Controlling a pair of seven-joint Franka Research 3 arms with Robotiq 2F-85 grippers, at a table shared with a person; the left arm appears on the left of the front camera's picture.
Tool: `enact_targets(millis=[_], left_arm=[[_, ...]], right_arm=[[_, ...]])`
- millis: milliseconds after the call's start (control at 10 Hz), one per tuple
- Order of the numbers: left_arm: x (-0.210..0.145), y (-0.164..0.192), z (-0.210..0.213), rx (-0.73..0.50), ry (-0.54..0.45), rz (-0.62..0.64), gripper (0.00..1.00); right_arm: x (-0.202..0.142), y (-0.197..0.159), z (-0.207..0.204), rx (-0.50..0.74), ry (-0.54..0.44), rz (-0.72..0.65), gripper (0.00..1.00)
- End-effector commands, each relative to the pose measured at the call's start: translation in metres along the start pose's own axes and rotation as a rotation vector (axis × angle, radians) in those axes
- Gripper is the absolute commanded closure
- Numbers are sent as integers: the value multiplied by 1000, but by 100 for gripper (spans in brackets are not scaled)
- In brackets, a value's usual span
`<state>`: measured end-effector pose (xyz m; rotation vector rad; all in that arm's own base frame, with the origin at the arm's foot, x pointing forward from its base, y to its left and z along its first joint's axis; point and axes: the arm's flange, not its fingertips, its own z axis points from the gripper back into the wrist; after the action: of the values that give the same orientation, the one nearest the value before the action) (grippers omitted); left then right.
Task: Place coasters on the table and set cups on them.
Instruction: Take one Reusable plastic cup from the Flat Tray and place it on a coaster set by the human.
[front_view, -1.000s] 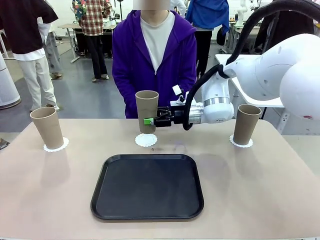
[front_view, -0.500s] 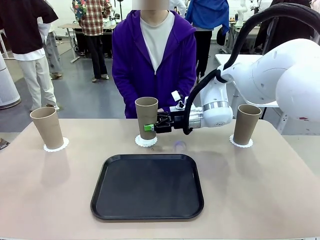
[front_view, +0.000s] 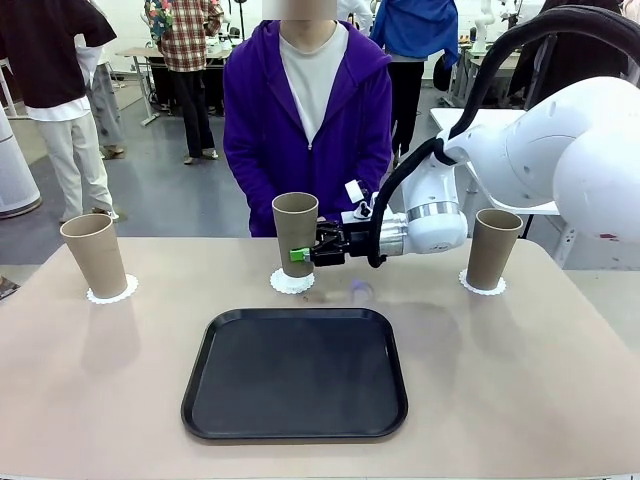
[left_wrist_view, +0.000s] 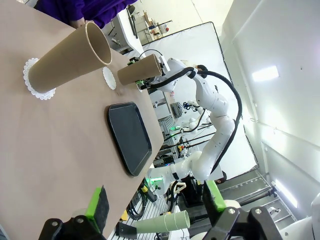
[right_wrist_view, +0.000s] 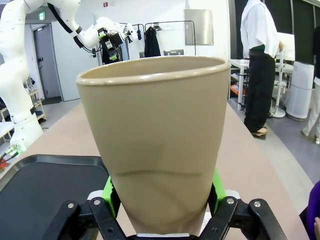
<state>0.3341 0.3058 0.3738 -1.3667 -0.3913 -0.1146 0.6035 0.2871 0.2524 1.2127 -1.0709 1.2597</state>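
Cups (front_view: 295, 232) are tall tan tapered tumblers; the right end effector (front_view: 300, 254) clamps the middle one.

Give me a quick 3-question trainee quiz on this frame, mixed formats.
1. True or false: the right gripper is shut on the middle cup.
2. How many cups stand on the table? A) two B) three C) four
3. Fill in: the black tray holds ____ cups.

Key:
1. True; its green pads clamp the cup's lower part, over the middle coaster.
2. A; the left cup and right cup each sit on a coaster, and the middle cup is held just above its coaster.
3. No.
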Motion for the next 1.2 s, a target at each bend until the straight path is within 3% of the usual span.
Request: enact_targets(millis=[0,1100], left_arm=[[0,-2,2,2,-2,-3,0],[0,-2,2,2,-2,-3,0]], right_arm=[[-9,-6,-4,-42,-21,40,17],[-36,-20,-23,-47,-42,-14,17]])
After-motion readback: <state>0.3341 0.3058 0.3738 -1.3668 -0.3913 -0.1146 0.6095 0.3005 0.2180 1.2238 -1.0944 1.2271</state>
